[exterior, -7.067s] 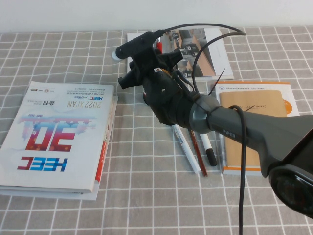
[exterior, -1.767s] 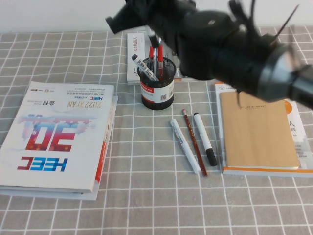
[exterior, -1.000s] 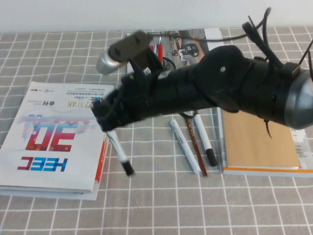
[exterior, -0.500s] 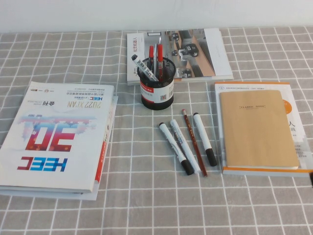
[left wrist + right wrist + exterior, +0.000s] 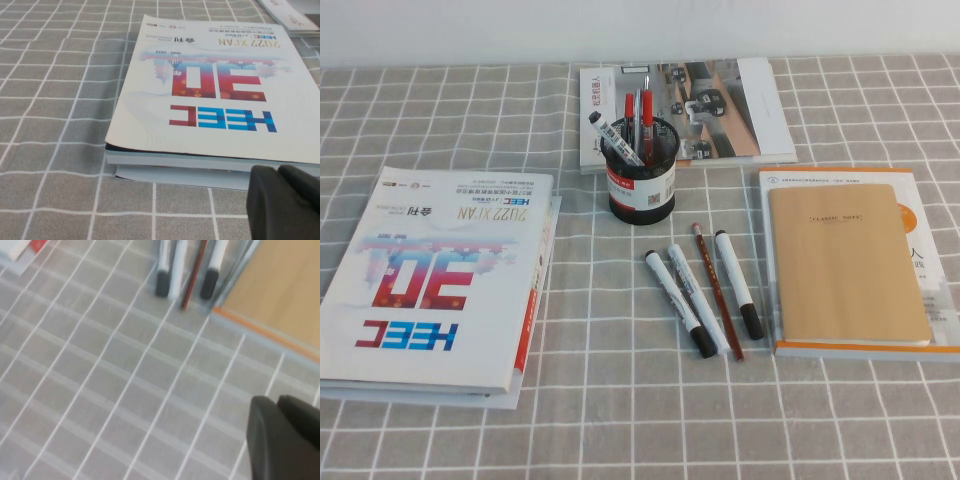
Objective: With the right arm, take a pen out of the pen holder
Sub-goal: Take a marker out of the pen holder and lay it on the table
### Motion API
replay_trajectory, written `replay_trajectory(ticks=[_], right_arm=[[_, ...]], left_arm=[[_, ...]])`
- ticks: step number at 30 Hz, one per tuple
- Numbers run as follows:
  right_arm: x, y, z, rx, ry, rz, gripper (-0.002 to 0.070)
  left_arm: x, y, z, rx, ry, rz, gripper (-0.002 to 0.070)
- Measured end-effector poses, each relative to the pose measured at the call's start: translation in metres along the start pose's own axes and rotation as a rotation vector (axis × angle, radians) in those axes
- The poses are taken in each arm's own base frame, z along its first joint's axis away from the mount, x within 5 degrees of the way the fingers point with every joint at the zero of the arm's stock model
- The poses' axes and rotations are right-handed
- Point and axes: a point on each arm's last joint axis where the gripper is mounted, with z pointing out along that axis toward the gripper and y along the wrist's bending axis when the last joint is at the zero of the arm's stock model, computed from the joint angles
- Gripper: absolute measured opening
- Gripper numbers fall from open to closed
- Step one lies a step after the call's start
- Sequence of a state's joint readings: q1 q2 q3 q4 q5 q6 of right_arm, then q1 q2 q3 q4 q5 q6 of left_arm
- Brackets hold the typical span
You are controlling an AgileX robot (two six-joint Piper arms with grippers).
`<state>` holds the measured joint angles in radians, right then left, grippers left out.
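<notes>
The black mesh pen holder (image 5: 640, 186) stands upright at mid-table with red pens and a white marker (image 5: 614, 138) in it. In front of it lie several pens side by side: a black-capped marker (image 5: 678, 302) on the left, a white marker (image 5: 698, 298), a red pencil (image 5: 718, 290) and another marker (image 5: 739, 283). Neither arm shows in the high view. My right gripper (image 5: 276, 402) is shut and holds nothing, hovering over the cloth near the pens' tips (image 5: 163, 280). My left gripper (image 5: 277, 172) is shut beside the big book.
A large HEEC book (image 5: 440, 270) lies at the left on a second one. A tan notebook (image 5: 845, 260) lies right of the pens, and a magazine (image 5: 720, 105) is behind the holder. Grey checked cloth covers the table.
Earlier the right arm held a black-capped marker over the left side. That marker now lies left of the other pens, and the arm has left the high view, its gripper shut.
</notes>
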<state>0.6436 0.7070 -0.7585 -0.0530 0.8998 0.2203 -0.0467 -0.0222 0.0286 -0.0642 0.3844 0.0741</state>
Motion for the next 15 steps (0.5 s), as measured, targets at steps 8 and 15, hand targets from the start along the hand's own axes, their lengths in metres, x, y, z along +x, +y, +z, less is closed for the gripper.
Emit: replay_trajectory(ticks=[8, 15], right_arm=[[0.04, -0.032, 0.044, 0.127, -0.252, 0.095, -0.0012], [0.108, -0.057, 0.056, 0.301, -0.556, 0.181, -0.0012]], left_arm=[[0.0, 0.0, 0.0, 0.0, 0.0, 0.0, -0.0005], [0.0, 0.0, 0.0, 0.0, 0.0, 0.0, -0.0005]])
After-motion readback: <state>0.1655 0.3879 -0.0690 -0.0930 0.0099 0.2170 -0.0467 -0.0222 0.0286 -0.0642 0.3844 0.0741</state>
